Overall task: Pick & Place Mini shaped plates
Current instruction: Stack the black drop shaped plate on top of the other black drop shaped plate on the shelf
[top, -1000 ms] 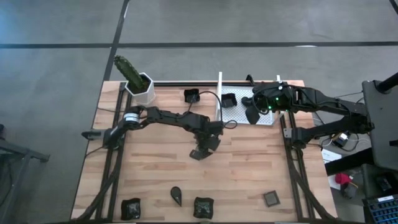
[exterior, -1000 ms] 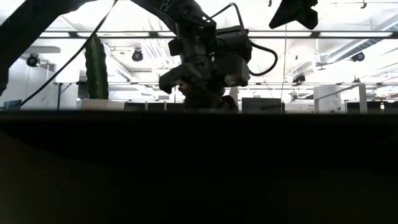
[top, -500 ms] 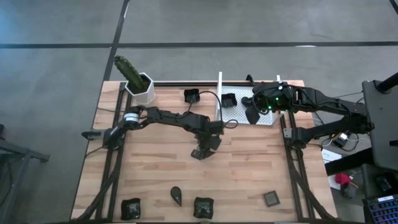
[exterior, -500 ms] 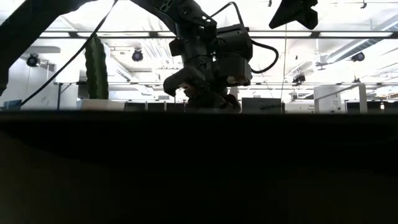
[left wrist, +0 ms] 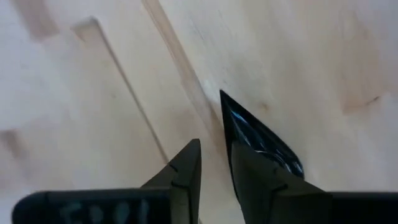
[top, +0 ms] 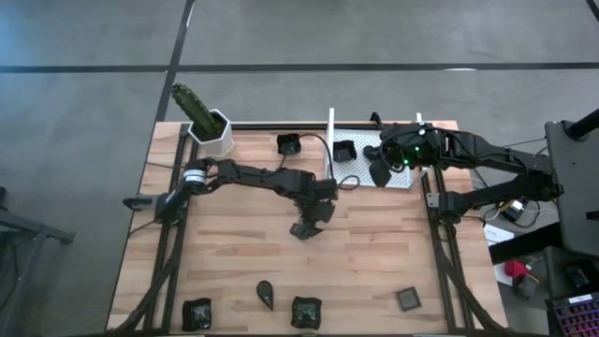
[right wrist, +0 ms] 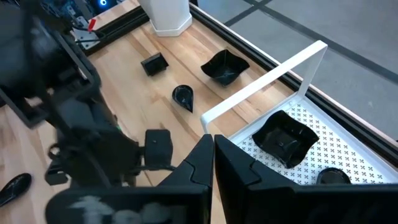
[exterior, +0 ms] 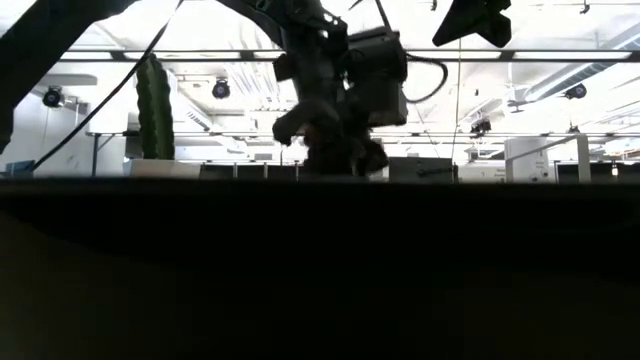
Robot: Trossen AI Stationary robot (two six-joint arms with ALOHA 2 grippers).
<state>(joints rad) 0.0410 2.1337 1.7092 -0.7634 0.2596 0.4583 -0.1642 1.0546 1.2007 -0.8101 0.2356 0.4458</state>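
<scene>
My left gripper (top: 305,227) (left wrist: 211,152) is over the middle of the table, part open over a small dark glossy teardrop plate (left wrist: 264,146). In the low view the gripper (exterior: 335,150) hangs above the table edge line. My right gripper (top: 379,173) (right wrist: 211,152) hovers shut over the white tray (top: 402,178), which holds a square dark plate (right wrist: 286,140) and another (right wrist: 329,177). More mini plates lie flat on the table: one by the tray wall (top: 288,143) and several along the near edge (top: 267,295), (top: 306,311), (top: 197,314). My left gripper is over the teardrop plate by its rim (left wrist: 229,124) near the pointed end, coming from above and pointing down. The plate's body lies to the outer side of one finger (left wrist: 249,174). The finger hides part of the plate. The plate lies on the wood.
A white hexagonal pot with a cactus (top: 211,129) stands at the far left corner. The tray's upright white wall (top: 329,145) separates the tray from the table. A grey square piece (top: 408,300) lies near the near right edge. The middle of the table is bare wood.
My left gripper has risen from the table, leaving the dark plate on the table, and has shifted slightly toward the table's right edge.
</scene>
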